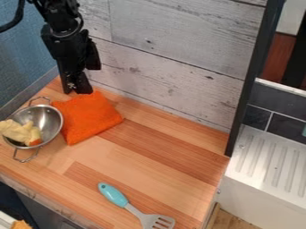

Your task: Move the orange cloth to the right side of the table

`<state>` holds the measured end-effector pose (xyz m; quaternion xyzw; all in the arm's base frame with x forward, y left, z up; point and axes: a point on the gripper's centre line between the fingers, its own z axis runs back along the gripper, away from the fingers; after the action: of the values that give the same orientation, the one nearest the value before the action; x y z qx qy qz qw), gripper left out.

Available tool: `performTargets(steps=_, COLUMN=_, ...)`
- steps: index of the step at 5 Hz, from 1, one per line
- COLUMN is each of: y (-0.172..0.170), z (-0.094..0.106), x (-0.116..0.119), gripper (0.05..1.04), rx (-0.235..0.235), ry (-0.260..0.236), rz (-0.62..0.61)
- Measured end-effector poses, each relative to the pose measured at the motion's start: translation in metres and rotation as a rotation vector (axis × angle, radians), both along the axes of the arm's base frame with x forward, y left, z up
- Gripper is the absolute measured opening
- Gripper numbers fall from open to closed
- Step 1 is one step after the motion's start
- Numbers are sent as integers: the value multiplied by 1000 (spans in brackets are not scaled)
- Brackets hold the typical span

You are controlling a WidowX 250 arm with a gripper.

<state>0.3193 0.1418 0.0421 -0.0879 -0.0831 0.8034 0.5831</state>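
1. Your wooden surface runs from the wall toward the camera; its right-hand stretch is where the cloth should end up.
2. Your arm hangs at upper left, its claw at the cloth's wall-side corner. It's open, but I can't tell whether it's touching fabric.
3. Your orange cloth lies on the left, roughly square, with no clear long axis. From the claw, most of it spreads toward the camera and slightly right, so a central grasp would likely need a shift that way.
4. Watch the metal bowl close beside its left edge.
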Motion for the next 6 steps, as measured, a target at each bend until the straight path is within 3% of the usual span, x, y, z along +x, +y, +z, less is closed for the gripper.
performTargets(steps=1, y=-1, z=-13, x=-4, gripper=999, rx=-15, ry=36, rz=7)
performTargets(steps=2, y=-2, z=-35, x=-8, gripper=999, rx=-1, ry=100, rz=33)
performTargets(steps=3, y=-2, z=-47, x=-10, gripper=999, rx=1, ry=124, rz=46)
performTargets(steps=5, y=4, z=-65, x=-14, gripper=999, rx=28, ry=147, rz=96)
performTargets(steps=6, y=2, z=-68, x=-14, gripper=999, rx=19, ry=128, rz=134)
